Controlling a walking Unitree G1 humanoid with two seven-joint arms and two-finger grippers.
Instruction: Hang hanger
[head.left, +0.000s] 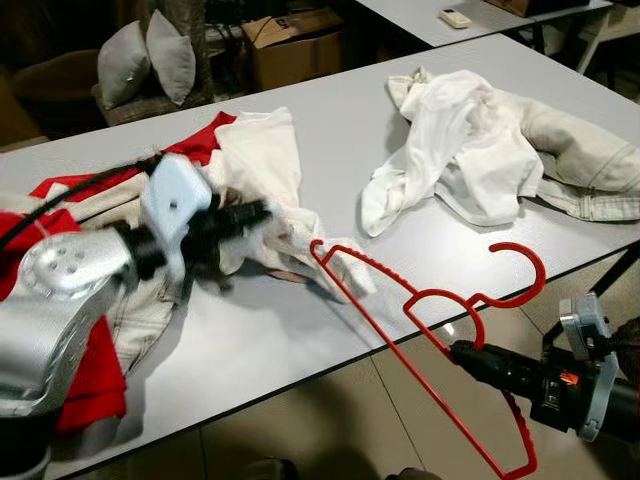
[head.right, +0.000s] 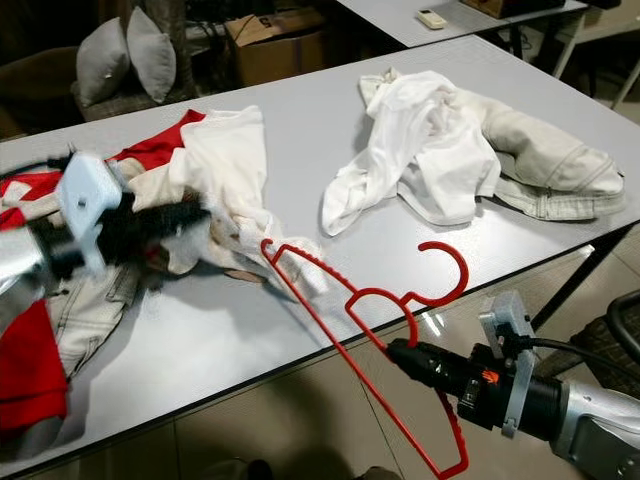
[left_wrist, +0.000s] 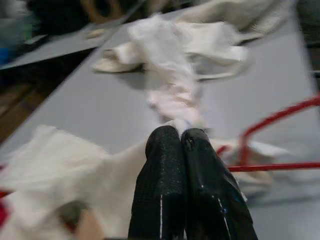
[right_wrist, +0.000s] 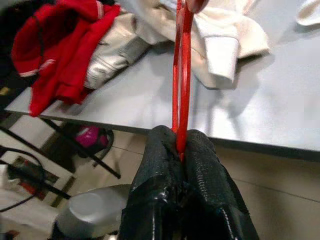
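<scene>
Two black fingers of the right gripper (head.right: 398, 352) pinch a red hanger (head.right: 375, 330) near its hook, holding it just off the near edge of the grey table (head.right: 300, 130), its far end poking into a white shirt (head.left: 262, 165). Further in, the left gripper (head.left: 258, 214) hovers over that shirt with its fingers pressed together, and whether cloth is caught between them cannot be told. Red clothing (head.left: 95, 375) lies beside it. Beyond, a pale heap of clothes (head.left: 480, 140) rests well apart.
</scene>
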